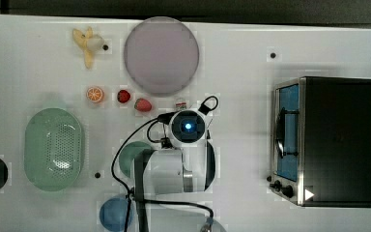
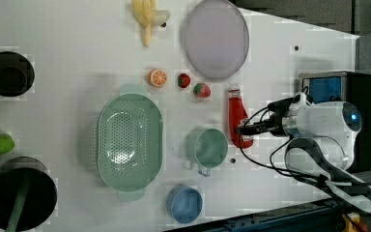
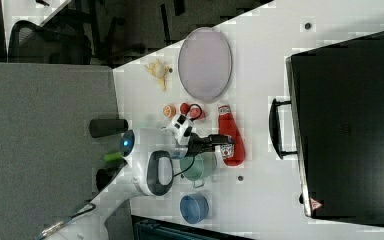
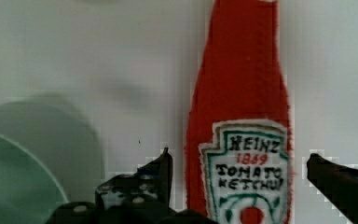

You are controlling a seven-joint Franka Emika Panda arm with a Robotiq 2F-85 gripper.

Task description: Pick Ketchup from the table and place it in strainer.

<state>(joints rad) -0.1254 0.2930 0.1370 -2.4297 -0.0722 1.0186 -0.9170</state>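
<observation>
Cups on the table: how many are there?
2. A green mug stands beside the ketchup bottle, and a blue cup sits near the table edge below it in the left view. The arm could be hiding others.

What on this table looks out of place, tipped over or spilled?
The Heinz ketchup bottle lies flat on the table beside the green mug instead of standing. The open hand straddles its label. Nothing is spilled; the strainer sits level and empty.
</observation>
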